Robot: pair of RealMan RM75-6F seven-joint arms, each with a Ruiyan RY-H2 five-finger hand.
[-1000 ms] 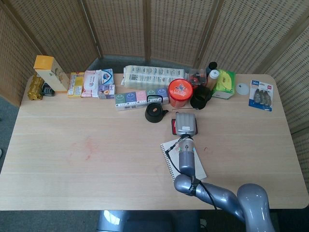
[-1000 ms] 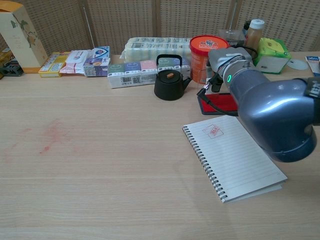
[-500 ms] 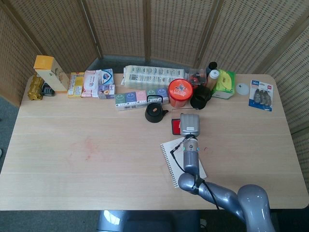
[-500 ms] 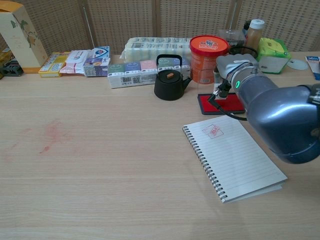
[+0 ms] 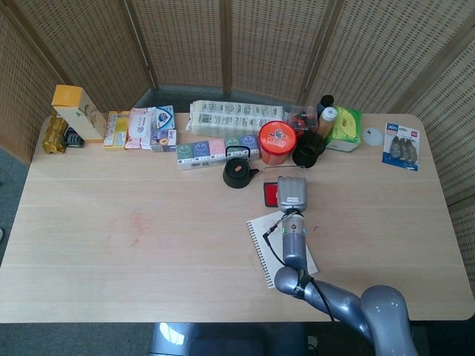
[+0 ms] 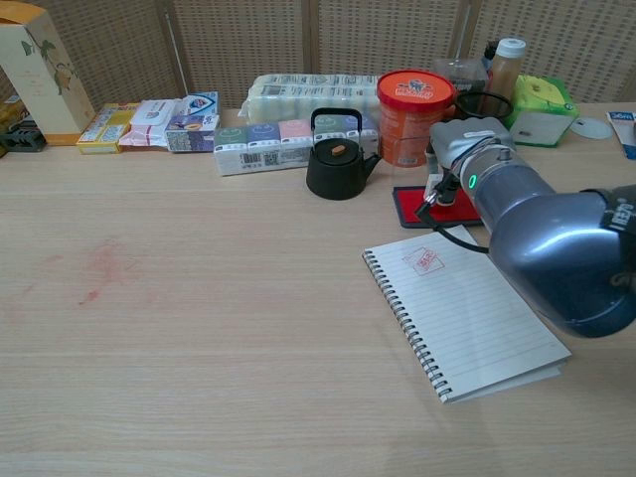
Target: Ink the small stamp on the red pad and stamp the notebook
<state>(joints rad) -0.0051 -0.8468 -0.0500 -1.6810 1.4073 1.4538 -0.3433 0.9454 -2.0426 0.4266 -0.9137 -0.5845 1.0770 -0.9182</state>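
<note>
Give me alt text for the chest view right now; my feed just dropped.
The right arm reaches over the red ink pad, its hand hidden behind the wrist. In front lies an open spiral notebook already bearing a red stamp mark. A black teapot, an orange tub and boxed goods line the table's back.

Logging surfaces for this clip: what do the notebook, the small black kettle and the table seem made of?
Notebook: lined white paper, matte, on a dark wire spiral. Black kettle: looks like cast iron or dark-coated metal, dull sheen; uncertain. Table: light wood or wood-look laminate, visible grain, smooth.
</note>
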